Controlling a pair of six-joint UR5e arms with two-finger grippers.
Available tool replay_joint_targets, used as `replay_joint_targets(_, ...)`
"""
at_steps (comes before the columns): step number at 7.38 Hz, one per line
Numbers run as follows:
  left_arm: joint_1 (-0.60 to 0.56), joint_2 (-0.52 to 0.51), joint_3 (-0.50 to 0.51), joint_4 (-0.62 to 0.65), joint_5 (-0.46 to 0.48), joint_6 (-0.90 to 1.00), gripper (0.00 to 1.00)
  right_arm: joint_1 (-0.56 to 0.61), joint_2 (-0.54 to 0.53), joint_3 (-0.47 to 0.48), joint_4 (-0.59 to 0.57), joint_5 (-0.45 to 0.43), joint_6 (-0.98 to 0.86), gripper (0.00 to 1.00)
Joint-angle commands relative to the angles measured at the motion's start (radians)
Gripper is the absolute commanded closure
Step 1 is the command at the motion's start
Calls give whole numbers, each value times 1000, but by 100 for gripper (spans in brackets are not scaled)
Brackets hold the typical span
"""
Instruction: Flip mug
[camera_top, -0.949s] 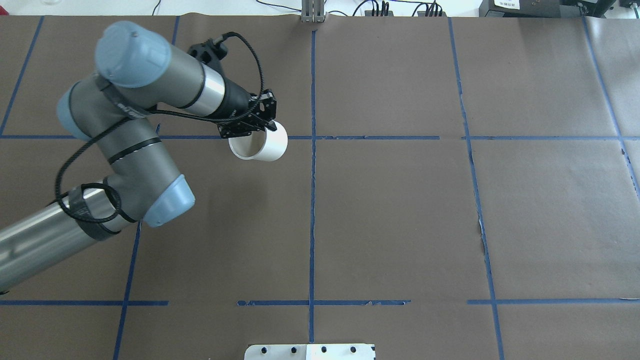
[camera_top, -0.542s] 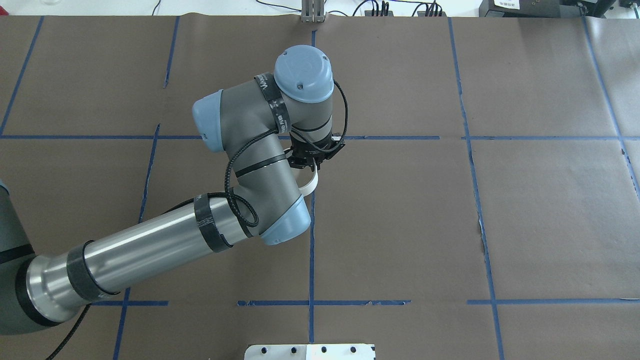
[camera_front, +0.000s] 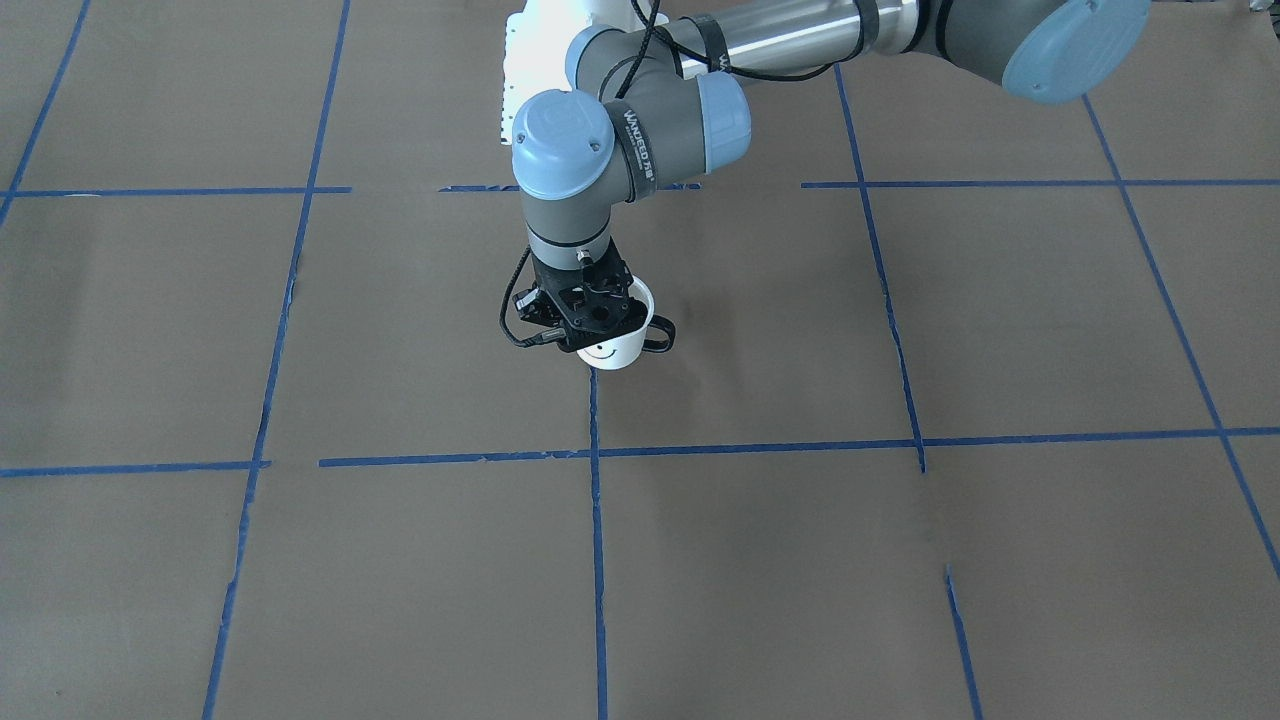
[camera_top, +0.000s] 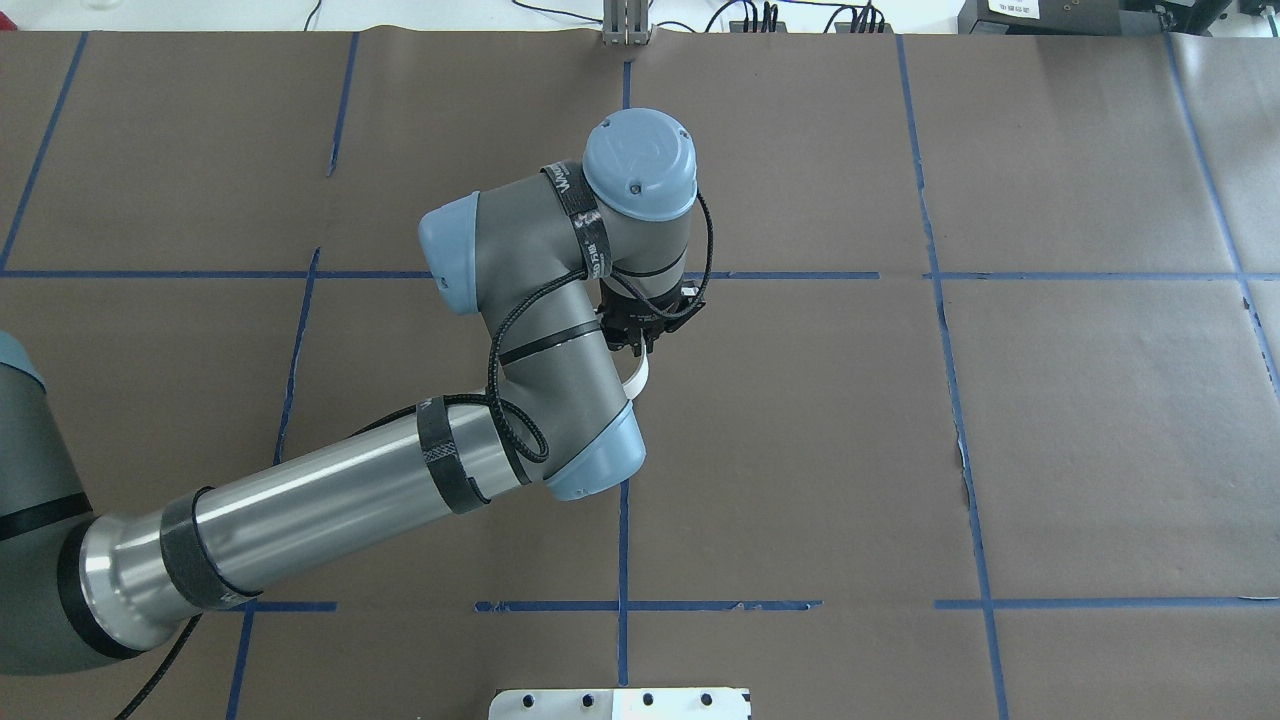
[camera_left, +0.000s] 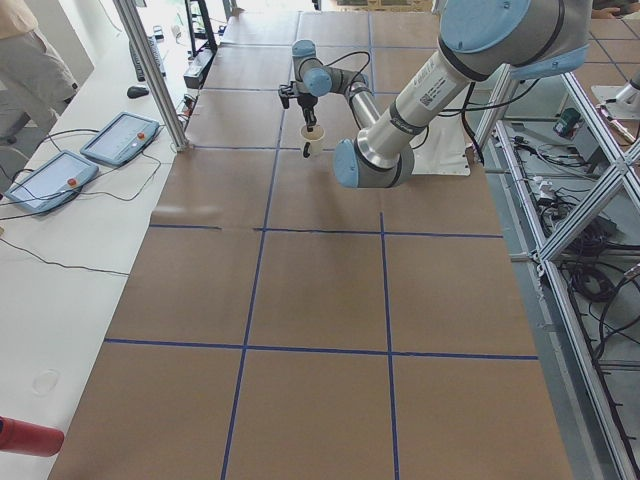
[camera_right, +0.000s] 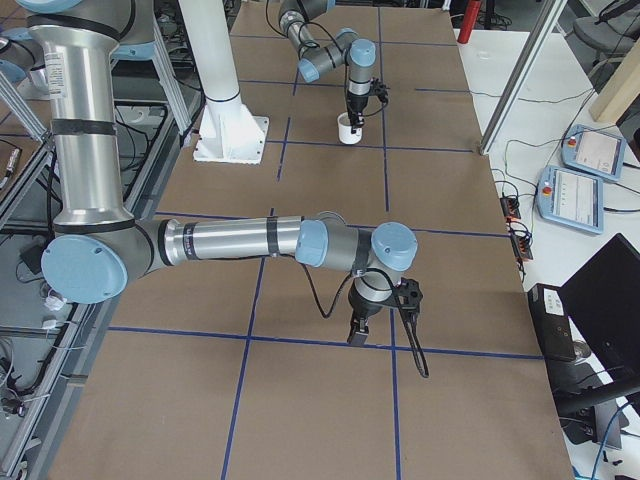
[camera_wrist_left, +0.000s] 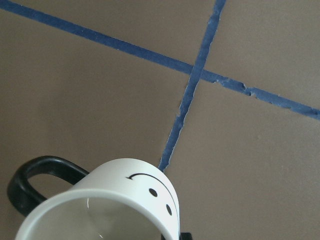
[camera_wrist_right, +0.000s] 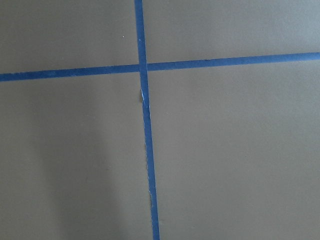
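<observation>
The white mug (camera_front: 615, 350) with a black smiley face and a dark handle (camera_front: 660, 340) hangs mouth up from my left gripper (camera_front: 592, 318), which is shut on its rim beside the table's centre tape line. The left wrist view shows its open mouth, face and handle (camera_wrist_left: 115, 205). In the overhead view only a white sliver of the mug (camera_top: 637, 375) shows under the wrist (camera_top: 650, 320). I cannot tell whether its base touches the paper. My right gripper (camera_right: 357, 335) shows only in the exterior right view, low over the table; I cannot tell if it is open.
Brown paper with blue tape lines (camera_top: 622, 560) covers the table. The white robot base plate (camera_top: 620, 703) sits at the near edge. Teach pendants (camera_left: 120, 138) lie on the side bench, past the table's far edge.
My left arm has swung right with the mug, from the left half to the centre line. The mug went from tilted, mouth toward the overhead camera, to mouth up under the wrist.
</observation>
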Motion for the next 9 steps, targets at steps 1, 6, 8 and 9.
replay_joint_targets(1,1,3,-12,0,0,1,0,0,0,0,0,0,0,0)
replay_joint_targets(6,-146,248,-512,164,-15,387,0,0,0,0,0,0,0,0)
replay_joint_targets(8,-348,427,-554,160,-143,830,0,0,0,0,0,0,0,0)
replay_joint_targets(9,-477,518,-543,161,-212,1115,0,0,0,0,0,0,0,0)
